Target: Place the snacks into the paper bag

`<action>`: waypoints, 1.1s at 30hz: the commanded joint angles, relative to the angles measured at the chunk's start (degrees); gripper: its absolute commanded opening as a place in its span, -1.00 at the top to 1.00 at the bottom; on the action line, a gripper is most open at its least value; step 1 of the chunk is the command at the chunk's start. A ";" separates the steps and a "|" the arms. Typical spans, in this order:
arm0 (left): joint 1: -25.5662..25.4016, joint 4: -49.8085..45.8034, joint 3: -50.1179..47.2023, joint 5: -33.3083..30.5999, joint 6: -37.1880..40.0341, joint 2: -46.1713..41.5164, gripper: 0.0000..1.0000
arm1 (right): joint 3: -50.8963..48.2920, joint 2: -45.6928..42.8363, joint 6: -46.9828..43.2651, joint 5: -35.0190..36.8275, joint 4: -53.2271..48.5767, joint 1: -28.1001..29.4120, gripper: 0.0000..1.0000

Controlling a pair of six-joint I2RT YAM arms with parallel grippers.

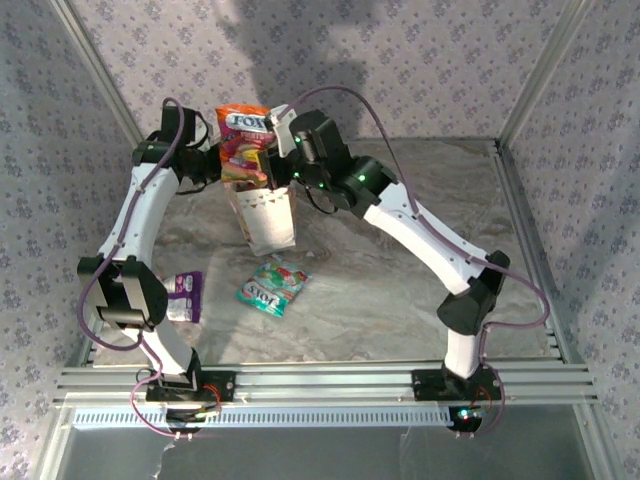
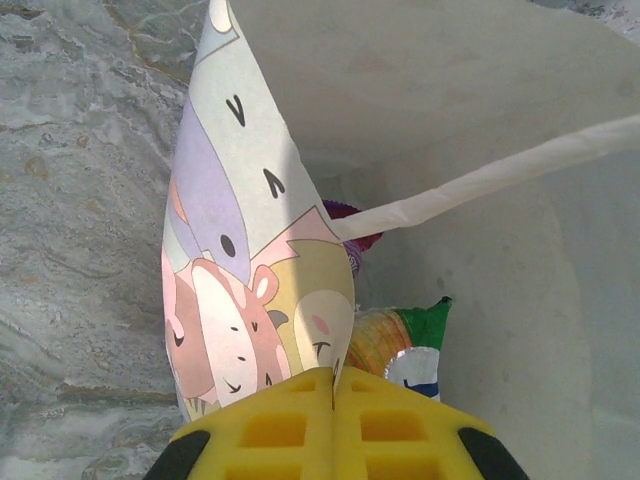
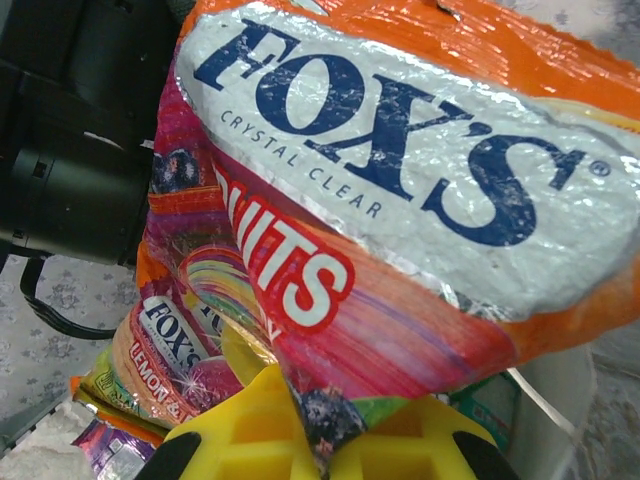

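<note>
Your left gripper pinches the wall of the bag; your right gripper pinches an orange packet over its mouth. 2 others, a purple packet and a teal packet, lie on the table nearby.

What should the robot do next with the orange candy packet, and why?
Probably lower it straight down into the paper bag. The right end effector is shut on the orange packet, which stands above the bag's open mouth, and the left end effector pinches the bag's wall.
</note>
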 commanded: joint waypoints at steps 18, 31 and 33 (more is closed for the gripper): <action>2.38 0.69 -3.23 4.47 1.22 -3.10 0.95 | 9.43 11.86 2.54 -16.58 6.79 -6.07 0.89; 2.44 0.06 -1.05 5.17 1.22 -3.59 0.96 | 6.12 11.25 0.58 -12.75 3.62 -8.20 0.89; 2.44 -0.27 -0.84 5.17 1.29 -3.86 0.96 | 6.03 11.50 0.13 -11.76 2.66 -8.47 0.90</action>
